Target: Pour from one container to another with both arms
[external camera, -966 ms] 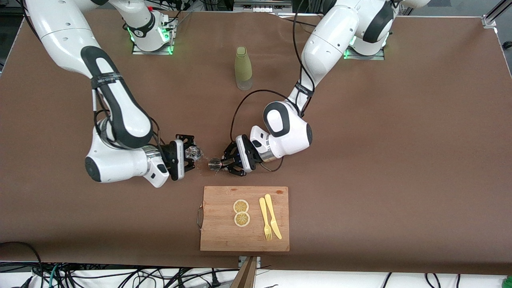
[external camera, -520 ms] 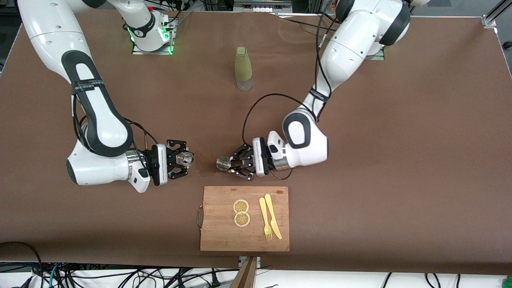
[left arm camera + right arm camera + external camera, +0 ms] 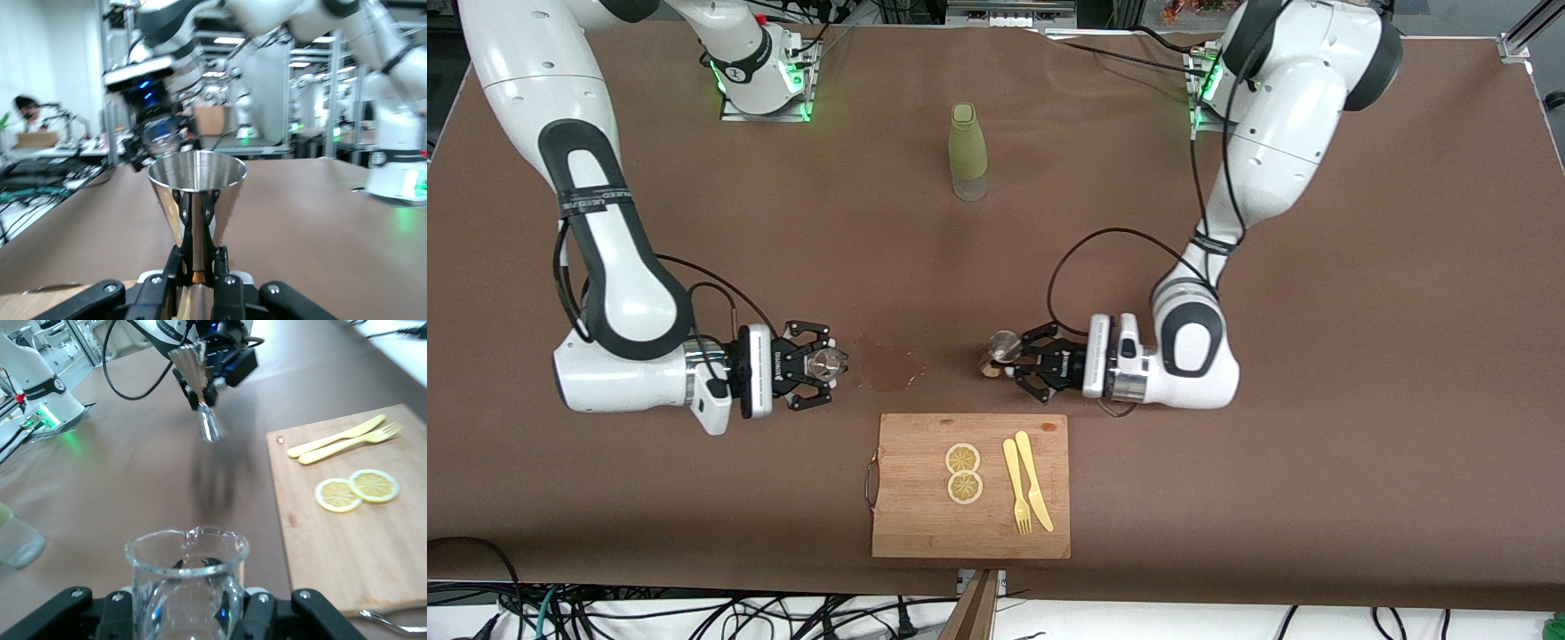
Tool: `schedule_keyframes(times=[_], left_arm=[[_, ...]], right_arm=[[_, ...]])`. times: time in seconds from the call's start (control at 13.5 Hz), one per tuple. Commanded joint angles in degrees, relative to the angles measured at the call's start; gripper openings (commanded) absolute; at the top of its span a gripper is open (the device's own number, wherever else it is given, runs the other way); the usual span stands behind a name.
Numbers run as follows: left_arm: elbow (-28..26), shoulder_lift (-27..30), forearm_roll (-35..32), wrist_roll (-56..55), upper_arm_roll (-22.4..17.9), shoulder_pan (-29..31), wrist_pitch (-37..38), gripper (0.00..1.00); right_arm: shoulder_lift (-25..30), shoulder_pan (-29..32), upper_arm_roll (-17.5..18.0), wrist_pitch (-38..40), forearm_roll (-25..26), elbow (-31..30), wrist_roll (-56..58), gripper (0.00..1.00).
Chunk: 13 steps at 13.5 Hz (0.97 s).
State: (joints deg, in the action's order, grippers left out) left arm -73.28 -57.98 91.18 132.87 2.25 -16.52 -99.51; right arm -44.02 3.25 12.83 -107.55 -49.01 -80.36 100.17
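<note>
Front view. Brown table (image 3: 1316,462) is seen from above, with both arm bases along its top edge. Left gripper (image 3: 1021,362) is held low over the table's middle stretch, just above the cutting board (image 3: 970,486); its fingers are pinched on the narrow waist of a steel jigger (image 3: 1002,348), which is carried upright. Right gripper (image 3: 818,365) is held low over the table toward the right arm's end, its fingers pinched around a small glass pitcher (image 3: 824,361). A dark wet patch (image 3: 885,364) is seen on the table between the two grippers. On the cutting board, nearer to the camera, two lemon slices (image 3: 964,473) are laid beside a yellow fork (image 3: 1016,487) and a yellow knife (image 3: 1033,480). A green bottle (image 3: 967,152) is stood upright, farther from the camera, between the two bases.

Left wrist view. The jigger (image 3: 197,200) is seen upright, mouth up, clamped at its waist between the black fingers (image 3: 179,267). The right gripper with the pitcher (image 3: 163,137) is seen farther off, blurred.

Right wrist view. The pitcher (image 3: 187,577) is gripped at its sides, mouth up, spout visible on the rim. Farther off, the jigger (image 3: 200,390) is seen in the left gripper, above the table. The cutting board (image 3: 347,540), lemon slices (image 3: 357,491), fork (image 3: 350,442) and knife (image 3: 337,435) are also seen.
</note>
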Motion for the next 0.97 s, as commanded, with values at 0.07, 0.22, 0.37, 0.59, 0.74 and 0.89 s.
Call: schedule_keyframes(times=[0.07,0.22,0.37,0.59,0.74,0.89], left_arm=[[-4.1,2.5,-8.2,5.4,-1.4,6.1,12.6,0.0],[-4.1,2.4,-13.8,7.0,-5.0,8.0,18.1,0.0],[-4.1,2.3,-20.0,9.4,-8.9,10.2,24.2,0.0],[-4.0,0.5,-26.4,16.3,-12.3,13.5,31.0,0.0],[-3.2,-0.6,-28.6,18.7,-15.9,15.0,34.3,0.0],[-3.2,-2.0,-31.4,21.7,-16.5,18.2,34.8,0.0]], right_arm=[[0.4,2.3,-3.4,0.6,-8.1,-3.0,11.5,0.21],[0.4,3.5,-5.3,0.8,-9.9,-4.2,16.0,0.21],[0.4,4.7,-7.7,1.1,-10.9,-6.0,20.7,0.21],[0.4,6.4,-11.8,3.4,-15.9,-10.7,29.3,0.21],[0.1,7.0,-14.2,5.0,-19.4,-13.4,33.9,0.21],[-0.3,7.3,-16.7,7.3,-21.4,-14.0,35.4,0.21]])
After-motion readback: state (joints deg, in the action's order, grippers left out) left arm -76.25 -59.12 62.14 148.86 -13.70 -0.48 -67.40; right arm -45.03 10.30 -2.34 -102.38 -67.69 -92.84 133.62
